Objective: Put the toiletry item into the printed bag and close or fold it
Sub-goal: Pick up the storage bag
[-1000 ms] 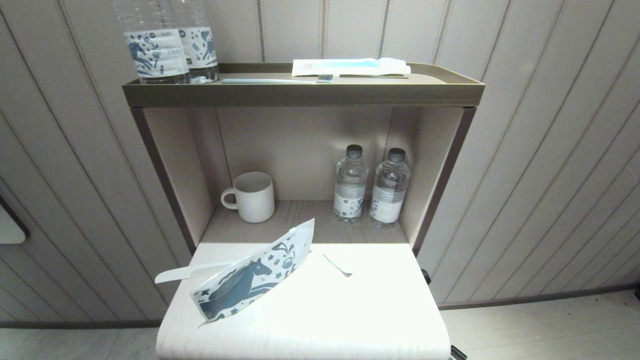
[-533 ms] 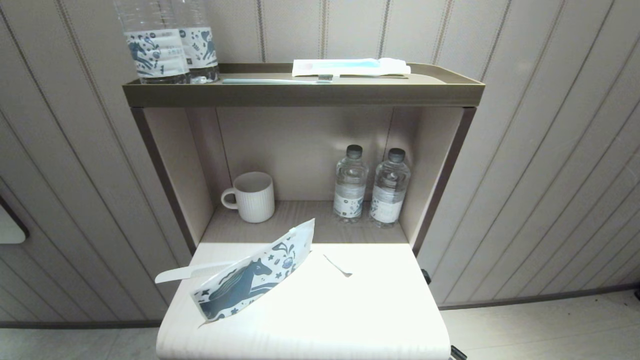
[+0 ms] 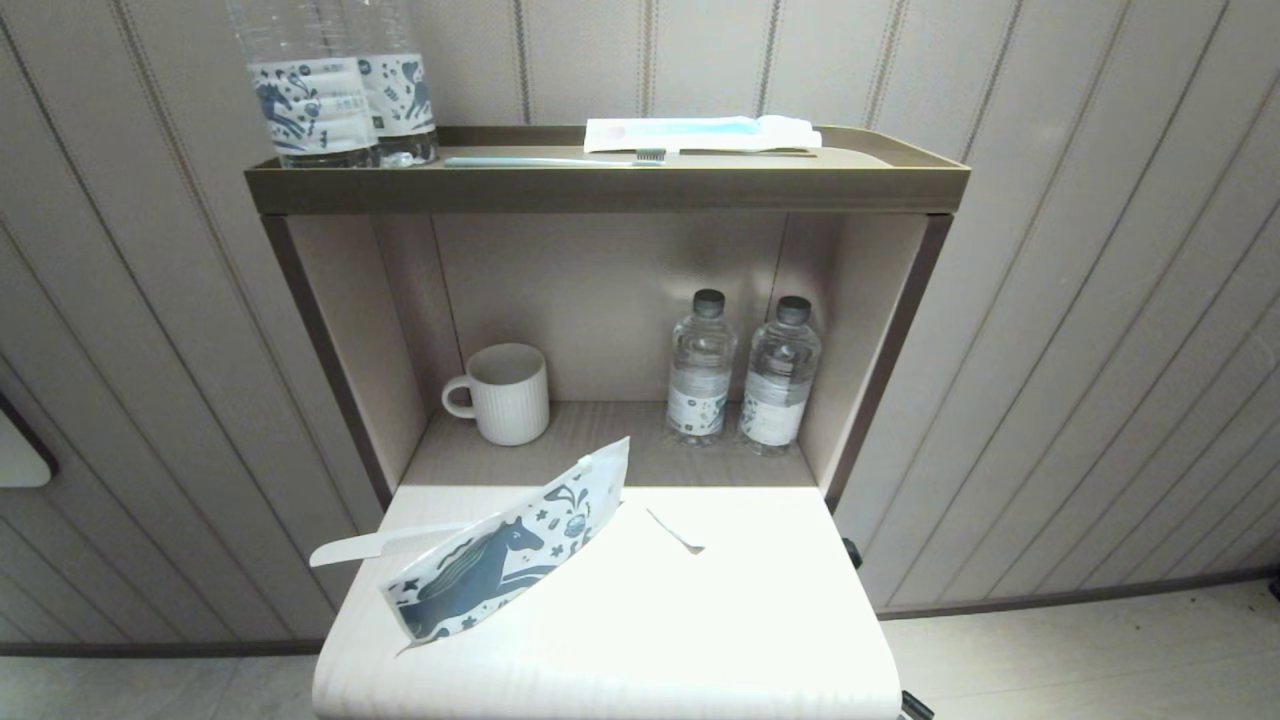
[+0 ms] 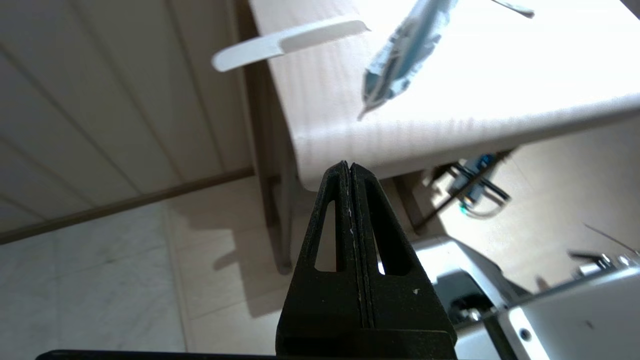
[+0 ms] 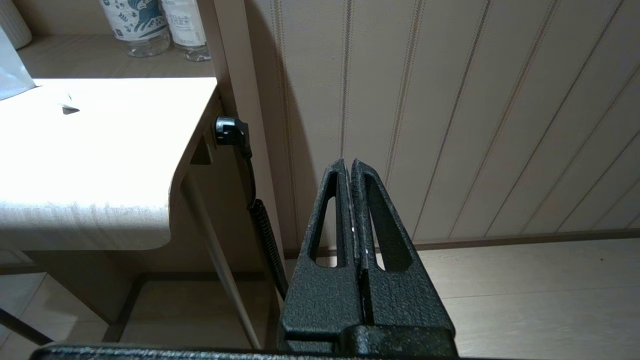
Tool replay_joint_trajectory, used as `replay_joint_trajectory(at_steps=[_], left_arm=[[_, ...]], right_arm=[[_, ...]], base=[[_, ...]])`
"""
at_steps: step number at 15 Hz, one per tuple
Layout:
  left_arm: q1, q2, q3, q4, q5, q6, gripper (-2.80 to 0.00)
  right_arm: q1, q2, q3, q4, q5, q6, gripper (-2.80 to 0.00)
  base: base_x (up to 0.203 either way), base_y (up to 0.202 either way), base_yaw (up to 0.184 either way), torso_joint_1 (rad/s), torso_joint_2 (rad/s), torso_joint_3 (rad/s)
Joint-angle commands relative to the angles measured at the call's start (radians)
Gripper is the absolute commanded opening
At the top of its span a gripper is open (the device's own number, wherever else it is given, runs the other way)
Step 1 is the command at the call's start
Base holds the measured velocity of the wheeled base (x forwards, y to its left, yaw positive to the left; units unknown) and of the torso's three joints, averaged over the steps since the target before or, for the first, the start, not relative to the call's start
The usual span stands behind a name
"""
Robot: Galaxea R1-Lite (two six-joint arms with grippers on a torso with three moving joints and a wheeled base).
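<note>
White comb (image 3: 385, 543) lying flat near the left edge of the pale desk (image 3: 700, 620), handle overhanging that edge, far end hidden behind the printed bag (image 3: 510, 560). Not inside the bag as far as visible; from the left wrist view, comb (image 4: 287, 42) and bag (image 4: 400, 65) appear apart, the comb ending just short of the pouch. Bag standing on its long edge, tilted, running from near-left to far-right across the desk, blue horse facing the camera, top edge raised toward the shelf. Small thin sliver (image 3: 676, 532) on the desk just right of the bag, nature unclear.

Beyond the desk, an open cubby with a ribbed white mug (image 3: 505, 393) at left and 2 small water bottles (image 3: 740, 370) side by side at right. Above, a brown tray-like top shelf (image 3: 600, 188) carrying 2 large bottles with horse labels (image 3: 340, 95) at far left, a pale blue toothbrush (image 3: 555, 160) along the near rim, and a white packet with a blue stripe (image 3: 700, 133) at right.

Left gripper (image 4: 348, 167) above desk height, near the desk's near-left corner, jaws pressed together, holding nothing. Right gripper (image 5: 349, 165) low beside the desk's right side, pointed at the panelled wall, jaws likewise closed and empty. Neither arm in the head view.
</note>
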Motion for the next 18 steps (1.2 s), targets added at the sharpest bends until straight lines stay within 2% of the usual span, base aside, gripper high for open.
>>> replay_joint_trajectory(at_steps=[1, 4, 10, 15, 18], left_arm=[[0.000, 0.110, -0.021, 0.002, -0.057, 0.017, -2.80], [0.000, 0.188, -0.034, -0.001, -0.109, 0.036, -2.80], [-0.004, 0.276, -0.052, -0.026, -0.125, 0.037, -2.80], [-0.099, 0.359, -0.049, -0.027, -0.125, 0.037, -2.80], [-0.207, 0.418, -0.038, -0.028, -0.125, 0.037, -2.80]], right_arm=[[0.000, -0.001, 0.000, -0.001, 0.000, 0.000, -2.80], [0.000, -0.001, 0.000, -0.001, 0.000, 0.000, -2.80], [0.000, -0.001, 0.000, -0.001, 0.000, 0.000, -2.80], [0.000, -0.001, 0.000, -0.001, 0.001, 0.000, -2.80], [0.000, -0.001, 0.000, -0.001, 0.000, 0.000, -2.80]], base=[[0.000, 0.000, 0.000, 0.000, 0.00, 0.000], [0.000, 0.000, 0.000, 0.000, 0.00, 0.000], [0.000, 0.000, 0.000, 0.000, 0.00, 0.000], [0.000, 0.000, 0.000, 0.000, 0.00, 0.000], [0.000, 0.000, 0.000, 0.000, 0.00, 0.000]])
